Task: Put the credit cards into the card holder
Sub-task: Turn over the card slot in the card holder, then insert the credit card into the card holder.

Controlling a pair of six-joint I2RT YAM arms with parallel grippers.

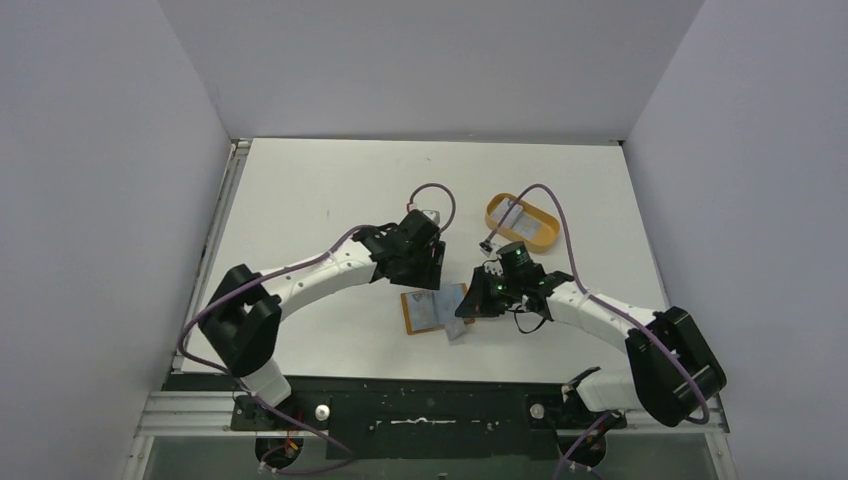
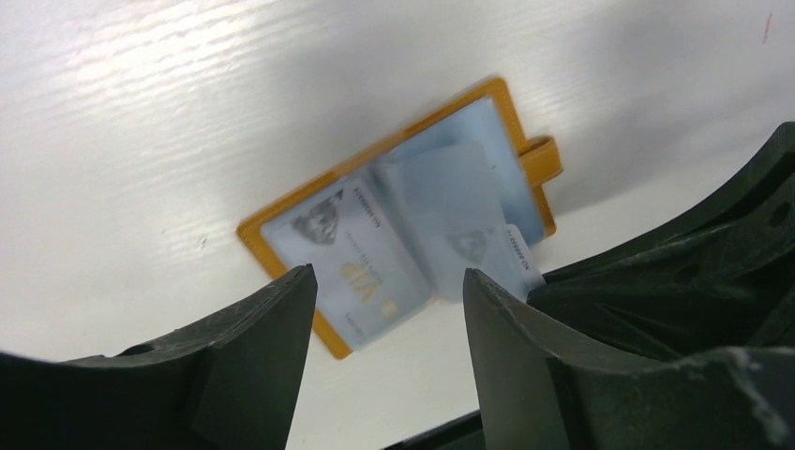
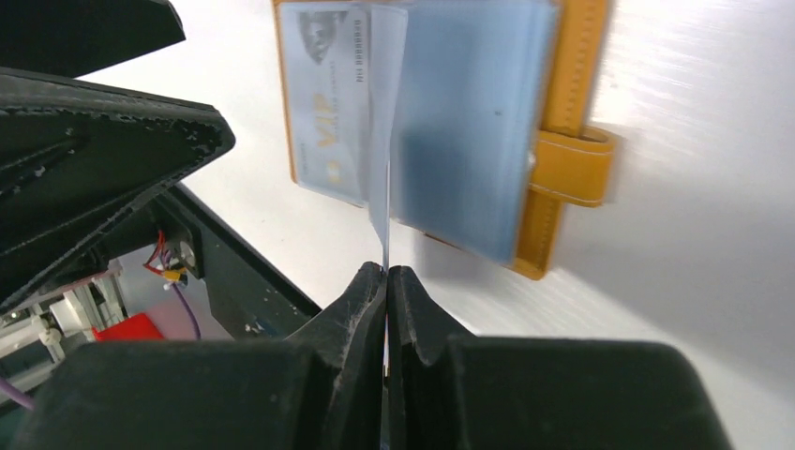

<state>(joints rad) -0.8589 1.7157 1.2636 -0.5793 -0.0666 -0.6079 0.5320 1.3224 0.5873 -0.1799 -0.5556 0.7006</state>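
pinching a card (image 3: pixel 388 112) over open card holder (image 3: pixel 570 66) w/ r gripper (image 3: pixel 386 274); l gripper (image 2: pixel 386 277) wide

**One legible word: "VIP"**

A pale grey-white flat plastic card (image 3: pixel 328 103) lies in the left half of the open orange-tan leather-like wallet (image 3: pixel 577 84). It carries large gold letters "VIP", turned sideways at the upper centre-left of the right wrist view. Beside them are a grey crest-like emblem and a fine row of capitals, too blurred to read. In the left wrist view, a second pale thin card (image 2: pixel 441 202) at frame centre bears a similar emblem. A short printed line near its lower right corner is unreadable. In the top view, any print is too small to tell.
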